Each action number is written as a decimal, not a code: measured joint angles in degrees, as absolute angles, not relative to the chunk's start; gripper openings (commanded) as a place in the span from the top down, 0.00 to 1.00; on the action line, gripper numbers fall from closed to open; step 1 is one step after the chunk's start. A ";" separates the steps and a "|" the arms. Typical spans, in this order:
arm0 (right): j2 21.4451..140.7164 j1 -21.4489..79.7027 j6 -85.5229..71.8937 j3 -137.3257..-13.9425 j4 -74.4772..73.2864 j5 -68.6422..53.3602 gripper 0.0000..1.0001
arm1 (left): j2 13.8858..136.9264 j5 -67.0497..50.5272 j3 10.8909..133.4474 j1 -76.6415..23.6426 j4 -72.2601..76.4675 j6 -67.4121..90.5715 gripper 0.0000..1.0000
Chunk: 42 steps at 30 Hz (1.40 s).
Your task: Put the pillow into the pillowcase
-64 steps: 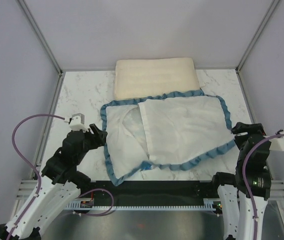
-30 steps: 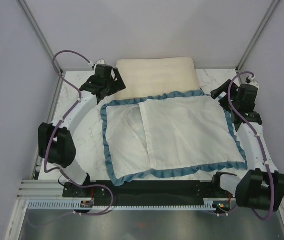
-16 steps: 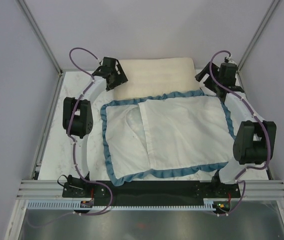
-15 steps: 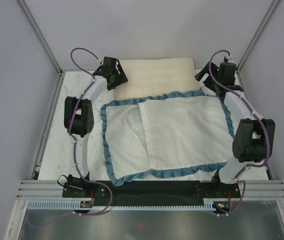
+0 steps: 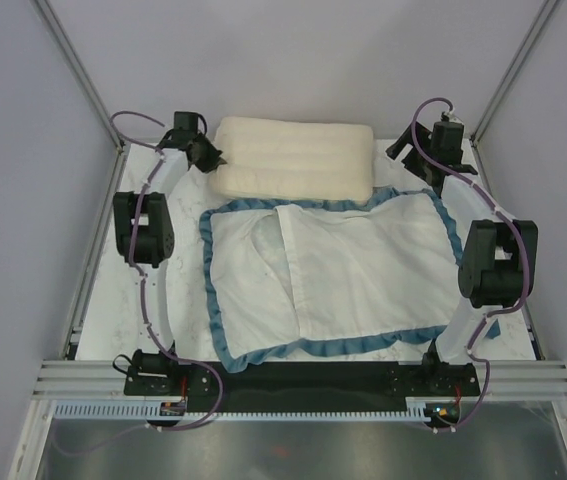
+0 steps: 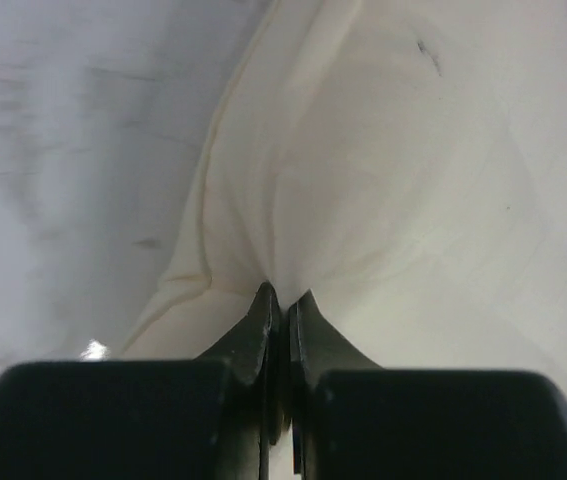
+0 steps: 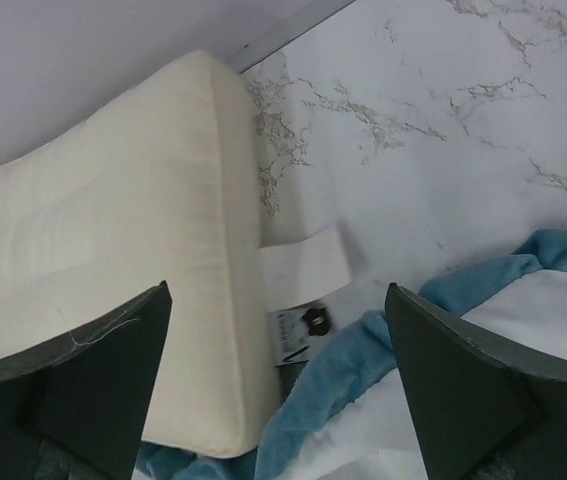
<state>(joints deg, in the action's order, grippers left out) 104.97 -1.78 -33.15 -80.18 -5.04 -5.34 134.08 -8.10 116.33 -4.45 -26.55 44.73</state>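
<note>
Fabric of the pillow [image 5: 293, 158], lying just beyond the pillowcase [image 5: 363, 265], was pinched tight by the left gripper [image 6: 281, 295]; the right gripper [image 7: 276, 300] hung spread and empty. Such thin one-sided hold could slip when pulled, twisting the pillow.

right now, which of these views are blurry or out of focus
Left wrist: table smeared with blur, pillow slightly soft. Right wrist: marble veins crisp, near fingers dark and soft. Top external: even light, sharp, no glare.
</note>
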 measured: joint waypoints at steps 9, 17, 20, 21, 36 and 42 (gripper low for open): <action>104.31 -1.76 -33.23 -79.77 -3.49 -6.83 0.03 | 107.31 18.81 97.71 10.72 -28.80 48.07 0.00; 99.61 -1.45 -33.43 -77.25 -3.42 -7.77 0.03 | 108.03 22.35 109.95 -10.98 -28.80 33.87 0.00; 97.54 -1.32 -33.41 -76.01 -3.68 -7.90 0.02 | 112.86 22.09 113.82 -21.02 -29.61 30.06 0.00; 96.95 -1.32 -33.39 -75.66 -3.77 -7.94 0.02 | 115.18 21.32 115.44 -23.77 -30.09 28.25 0.00; 89.78 -1.13 -33.28 -71.48 -4.82 -9.34 0.02 | 136.35 16.03 132.55 -30.52 -40.53 19.64 0.00; 89.45 -1.10 -33.36 -70.59 -4.84 -9.89 0.02 | 140.62 15.92 134.45 -31.27 -41.54 19.66 0.12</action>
<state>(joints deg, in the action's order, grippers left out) 89.45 -1.10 -33.36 -70.59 -4.84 -9.89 140.62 15.92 134.45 -31.27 -41.54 19.66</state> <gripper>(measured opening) 0.982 0.991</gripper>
